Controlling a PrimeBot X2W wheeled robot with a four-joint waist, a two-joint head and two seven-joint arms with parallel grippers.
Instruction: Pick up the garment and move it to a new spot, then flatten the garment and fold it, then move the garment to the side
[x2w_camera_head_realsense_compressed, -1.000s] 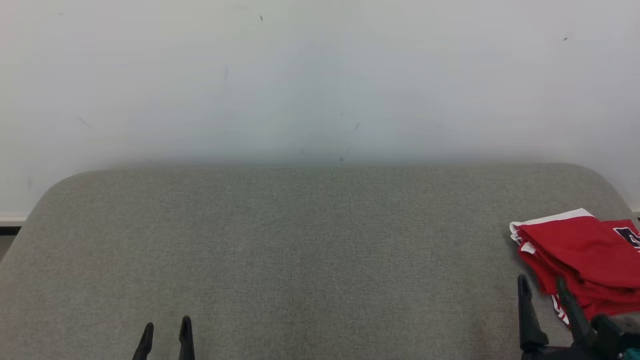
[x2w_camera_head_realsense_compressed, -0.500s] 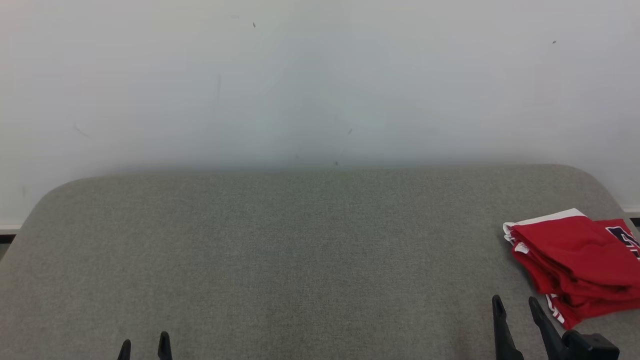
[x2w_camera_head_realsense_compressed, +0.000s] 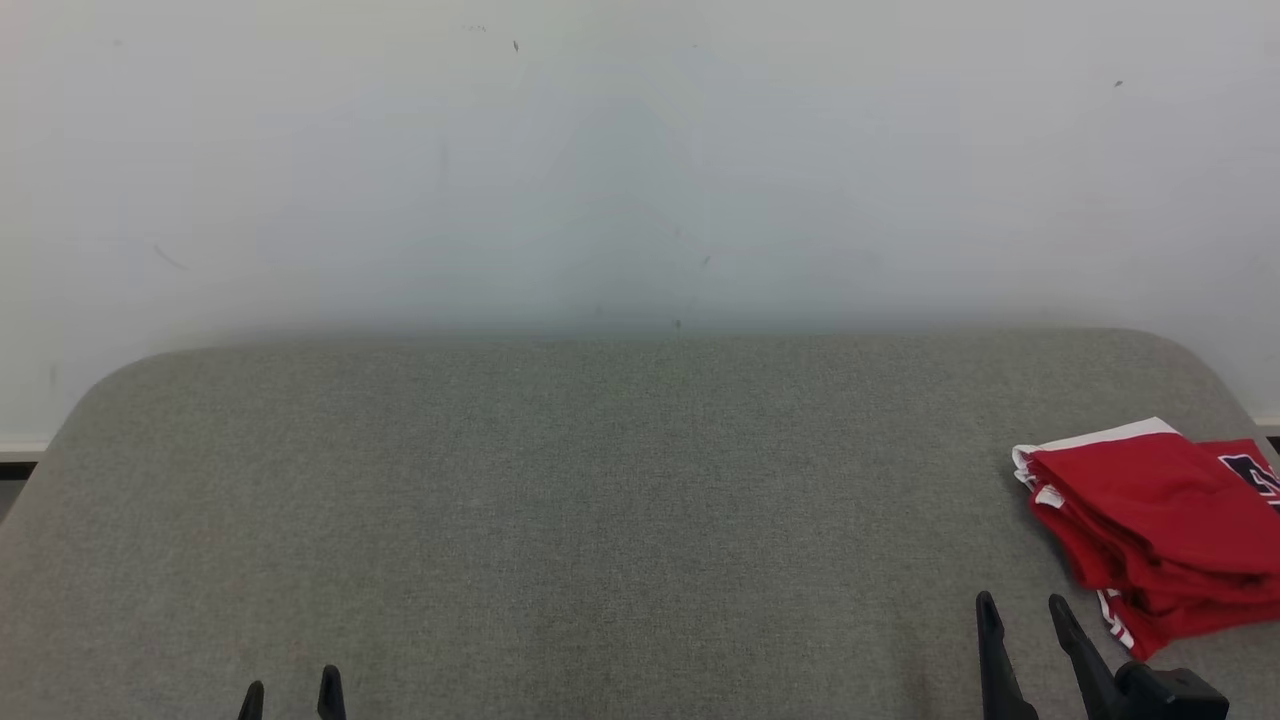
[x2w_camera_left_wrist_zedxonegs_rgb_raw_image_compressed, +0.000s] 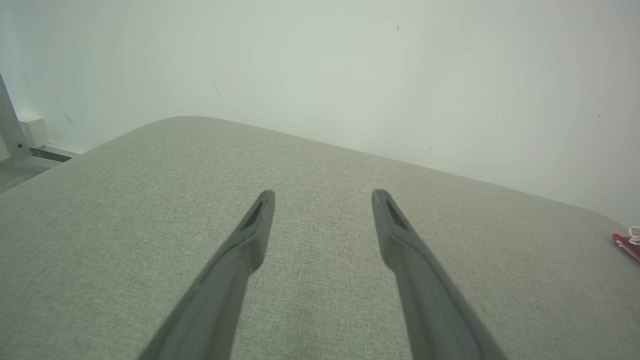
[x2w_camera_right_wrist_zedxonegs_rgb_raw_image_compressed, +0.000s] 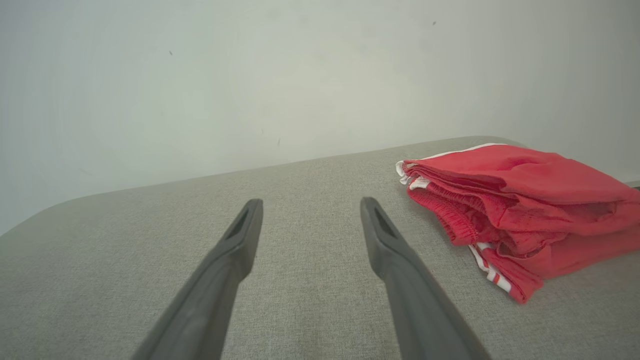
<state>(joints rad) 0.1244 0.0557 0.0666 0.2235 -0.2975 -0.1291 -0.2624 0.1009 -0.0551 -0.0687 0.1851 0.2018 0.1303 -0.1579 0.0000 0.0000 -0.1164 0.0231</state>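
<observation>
While both of my tools stand released with nothing between their fingers, the left tool low at the near edge and the right tool just beside the load but clear of it, the folded red mesh garment with white trim lies at the right end of the grey fabric-covered counter. Treat it as light, limp and prone to unfolding; I judge the stacked near corner, all layers pinched together, the safest hold. Its right part is cut off by the frame edge, the dark print is unreadable, and the layer count is unclear.
</observation>
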